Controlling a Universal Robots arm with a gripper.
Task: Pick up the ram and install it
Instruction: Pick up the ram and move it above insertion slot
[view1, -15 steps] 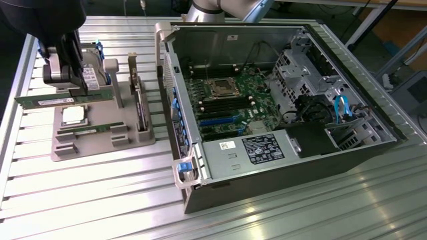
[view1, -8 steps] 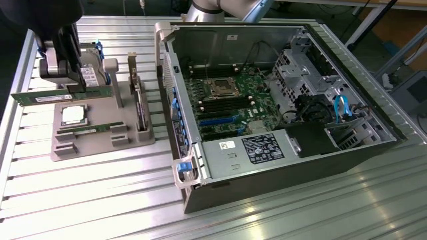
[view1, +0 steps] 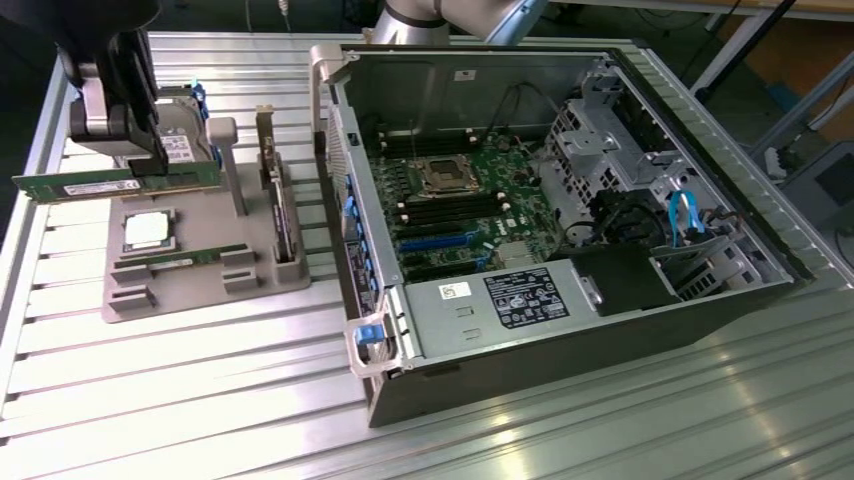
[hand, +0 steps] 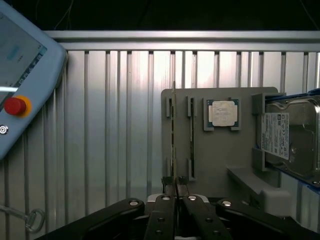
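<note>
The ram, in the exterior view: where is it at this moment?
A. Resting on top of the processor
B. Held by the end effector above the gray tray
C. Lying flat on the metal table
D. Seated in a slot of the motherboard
B: the end effector is shut on the ram, which hangs level above the gray tray, outside the open computer case.

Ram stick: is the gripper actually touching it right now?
Touching. The wrist view shows the gripper shut on the ram stick, with no gap on either side.
</note>
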